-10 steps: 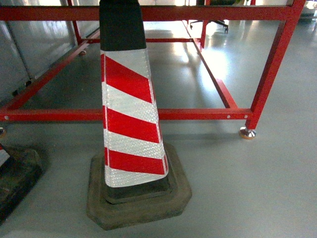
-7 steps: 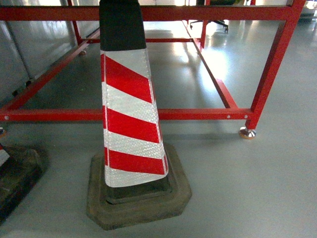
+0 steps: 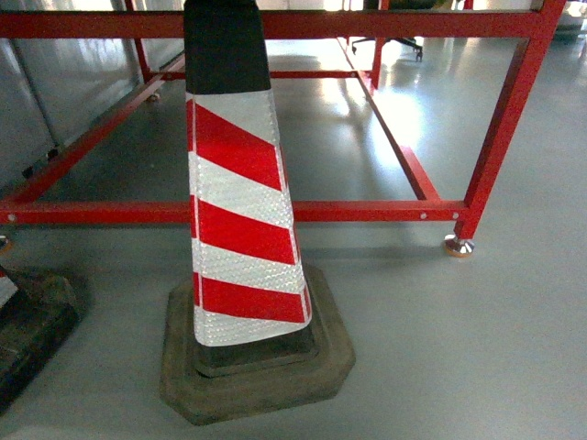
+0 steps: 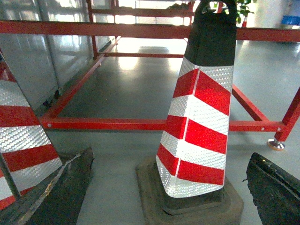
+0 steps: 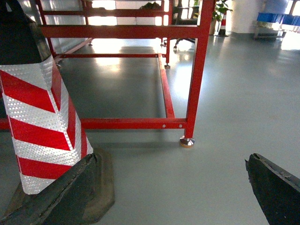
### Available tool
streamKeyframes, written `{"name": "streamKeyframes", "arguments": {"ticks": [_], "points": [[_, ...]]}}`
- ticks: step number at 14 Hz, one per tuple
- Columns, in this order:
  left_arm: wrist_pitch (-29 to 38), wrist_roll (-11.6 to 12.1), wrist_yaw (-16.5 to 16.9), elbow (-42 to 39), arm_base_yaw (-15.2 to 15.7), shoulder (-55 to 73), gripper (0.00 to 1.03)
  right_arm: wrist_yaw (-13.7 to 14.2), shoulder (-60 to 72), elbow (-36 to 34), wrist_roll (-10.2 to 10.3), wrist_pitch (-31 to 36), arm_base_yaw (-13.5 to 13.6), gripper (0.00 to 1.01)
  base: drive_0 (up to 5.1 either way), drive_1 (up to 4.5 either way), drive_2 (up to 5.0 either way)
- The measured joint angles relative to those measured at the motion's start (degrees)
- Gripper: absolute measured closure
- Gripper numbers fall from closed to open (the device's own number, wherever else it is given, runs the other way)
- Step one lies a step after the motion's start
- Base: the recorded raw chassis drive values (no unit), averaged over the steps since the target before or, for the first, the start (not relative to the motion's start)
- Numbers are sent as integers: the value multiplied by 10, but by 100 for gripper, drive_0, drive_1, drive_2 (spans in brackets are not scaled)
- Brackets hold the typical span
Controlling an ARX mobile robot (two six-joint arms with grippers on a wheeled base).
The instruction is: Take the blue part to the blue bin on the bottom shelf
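Observation:
The blue part, the blue bin and the bottom shelf are out of view in all three views. My left gripper point(image 4: 171, 159) is open, its dark fingers point(image 4: 61, 187) wide apart at the lower corners of the left wrist view, with a red-and-white traffic cone point(image 4: 197, 131) standing on the floor beyond the gap. My right gripper point(image 5: 171, 159) is also open, with only bare grey floor between its fingers point(image 5: 276, 187). Neither gripper shows in the head view.
The striped cone point(image 3: 240, 202) on its dark rubber base point(image 3: 257, 367) stands close in front. A second cone's base point(image 3: 27, 330) lies at the left edge. Behind runs a red steel frame point(image 3: 367, 211) with a metal foot point(image 3: 457, 245). Something blue point(image 5: 276, 16) stands far back right.
In the head view the second cone's base at the left edge has not moved. The striped cone and the red frame look unchanged.

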Motion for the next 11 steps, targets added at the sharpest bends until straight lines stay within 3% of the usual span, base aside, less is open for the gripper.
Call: {"name": "streamKeyframes", "arguments": {"ticks": [11], "points": [[0,0,0,0,0,0,5,0,0,0,0,0,0,3,0,0,0]]}}
